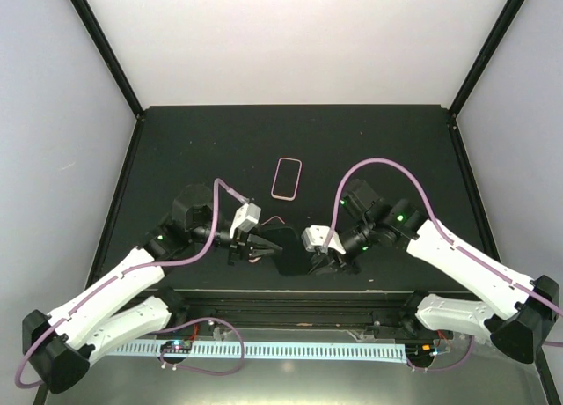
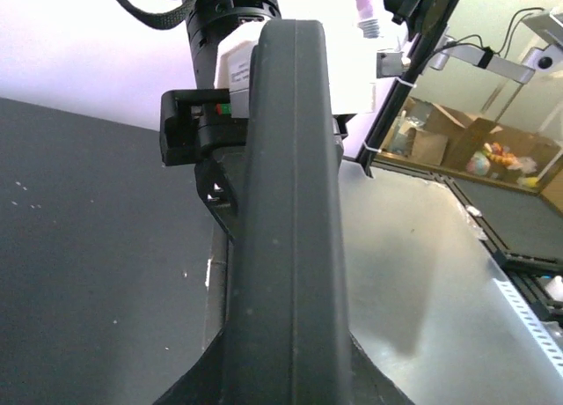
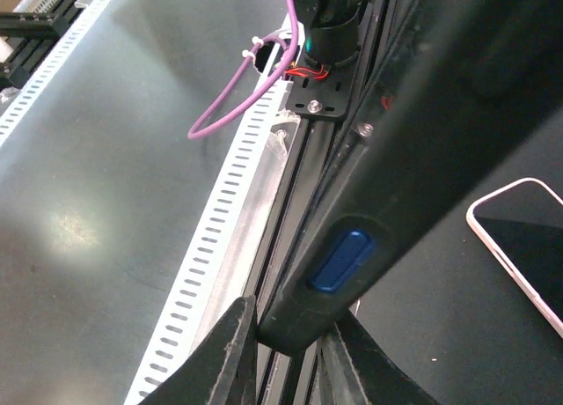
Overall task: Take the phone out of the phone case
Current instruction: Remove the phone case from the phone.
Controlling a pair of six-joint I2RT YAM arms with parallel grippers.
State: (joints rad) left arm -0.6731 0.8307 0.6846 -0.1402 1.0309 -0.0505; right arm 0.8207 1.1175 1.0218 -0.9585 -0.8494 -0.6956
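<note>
A black phone case (image 1: 286, 246) hangs above the table's near edge, held between both grippers. My left gripper (image 1: 255, 246) is shut on its left end; in the left wrist view the case's edge (image 2: 286, 202) fills the middle and runs up from between the fingers. My right gripper (image 3: 290, 335) is shut on the opposite corner, just below a blue side button (image 3: 341, 261). A phone (image 1: 287, 178) with a pale pink rim lies flat on the dark table, apart from the case, and its corner (image 3: 528, 238) shows in the right wrist view.
A white slotted cable duct (image 1: 281, 348) and a black rail (image 1: 290, 299) run along the near edge under the case. Purple cables (image 1: 369, 172) loop off both wrists. Black frame posts (image 1: 106, 48) stand at the table's back corners.
</note>
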